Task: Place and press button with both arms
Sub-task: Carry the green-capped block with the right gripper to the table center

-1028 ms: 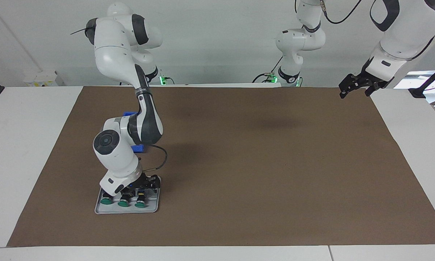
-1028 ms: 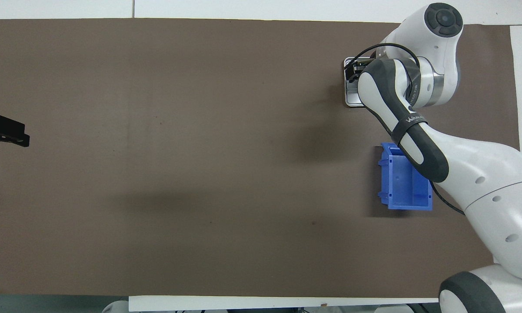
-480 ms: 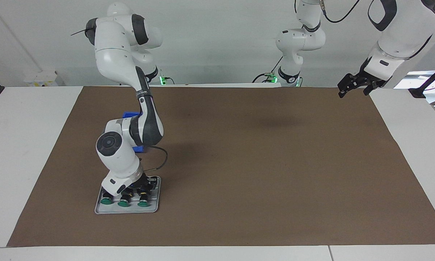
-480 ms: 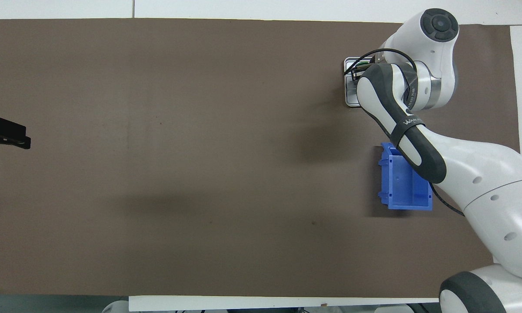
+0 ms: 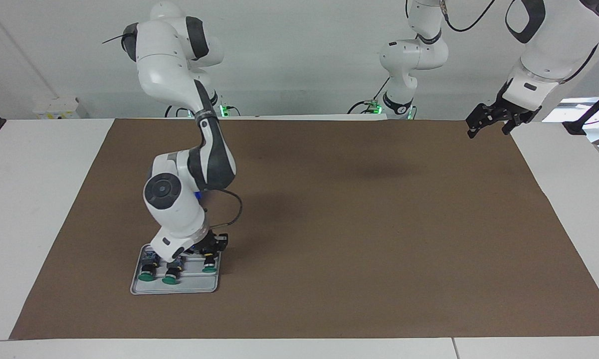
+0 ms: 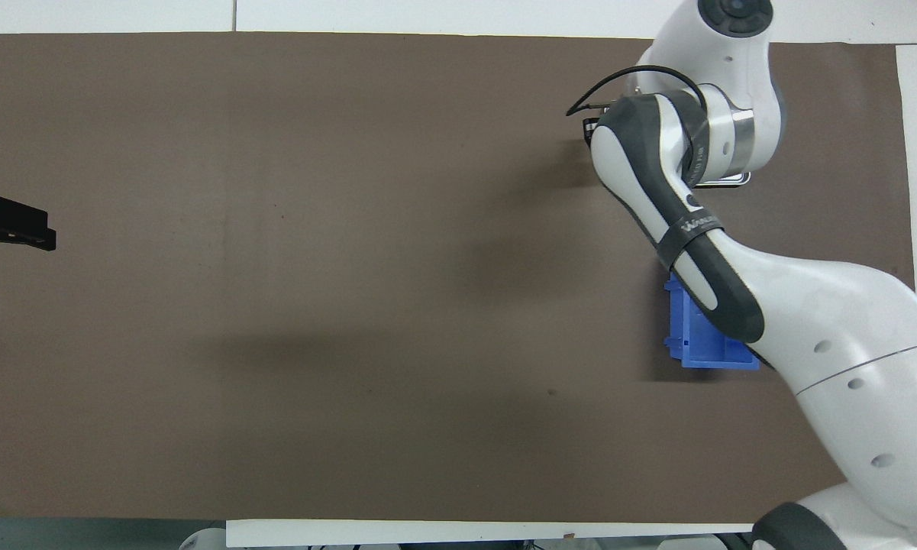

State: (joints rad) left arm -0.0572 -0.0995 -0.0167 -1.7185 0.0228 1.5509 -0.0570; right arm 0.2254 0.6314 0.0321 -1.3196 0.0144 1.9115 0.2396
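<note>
A grey tray lies toward the right arm's end of the table, with two green-capped buttons on it side by side. My right gripper is shut on the third button and holds it level, cap toward the facing camera, just above the tray's edge on the side toward the left arm's end. In the overhead view the right arm covers the buttons; only a bit of the tray's rim and of the right gripper show. My left gripper waits open and empty, raised near the middle of the mat's edge at the left arm's end.
A blue bin stands nearer to the robots than the tray, partly covered by the right arm; only a sliver shows in the facing view. A brown mat covers most of the white table.
My right gripper has closed on the button at the tray's end toward the left arm and lifted it, moving slightly toward the left arm's end. The left gripper has stayed in place.
</note>
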